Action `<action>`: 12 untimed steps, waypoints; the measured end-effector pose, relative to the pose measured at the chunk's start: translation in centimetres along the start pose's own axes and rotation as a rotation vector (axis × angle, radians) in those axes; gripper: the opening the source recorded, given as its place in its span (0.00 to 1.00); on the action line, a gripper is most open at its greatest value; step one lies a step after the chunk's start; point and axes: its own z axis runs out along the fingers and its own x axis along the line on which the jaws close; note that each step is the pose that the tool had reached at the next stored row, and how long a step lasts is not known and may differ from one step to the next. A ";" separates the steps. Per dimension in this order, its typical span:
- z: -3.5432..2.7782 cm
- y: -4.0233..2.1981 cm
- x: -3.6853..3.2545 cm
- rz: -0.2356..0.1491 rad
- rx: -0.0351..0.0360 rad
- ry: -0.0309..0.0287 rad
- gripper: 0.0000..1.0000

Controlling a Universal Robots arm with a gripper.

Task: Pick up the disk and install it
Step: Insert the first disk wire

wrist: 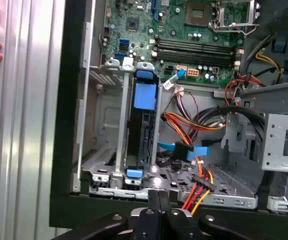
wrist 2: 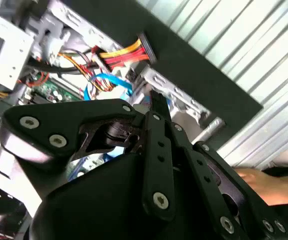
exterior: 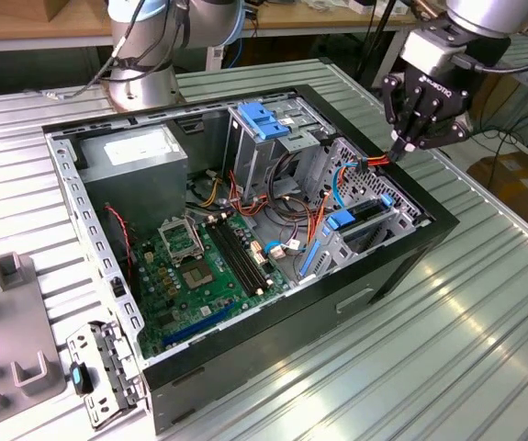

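One disk point(wrist: 142, 132) stood on edge in the drive cage point(wrist: 108, 150) at the case's end on the exterior view's right. It lay just beneath my gripper point(wrist: 159, 200), long axis running away toward the motherboard point(wrist: 184, 30). My jaws were clenched, empty.

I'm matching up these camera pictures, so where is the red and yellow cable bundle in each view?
Exterior view: the red and yellow cable bundle lies inside the case, beside the gripper tip.
Second wrist view: the bundle is just past the gripper.
First wrist view: the bundle is just past the gripper.
Shared landmark: the gripper.
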 end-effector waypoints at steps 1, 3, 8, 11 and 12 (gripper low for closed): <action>0.27 -0.76 -1.10 0.000 -0.0002 -0.0001 0.11; 0.50 -1.16 -1.73 -0.001 -0.0001 0.0001 0.11; 0.82 -1.25 -1.86 -0.068 -0.0008 -0.0025 0.11; 1.00 -1.29 -1.85 -0.123 -0.0013 -0.0047 0.11; 1.05 -1.34 -1.85 -0.136 -0.0014 -0.0051 0.11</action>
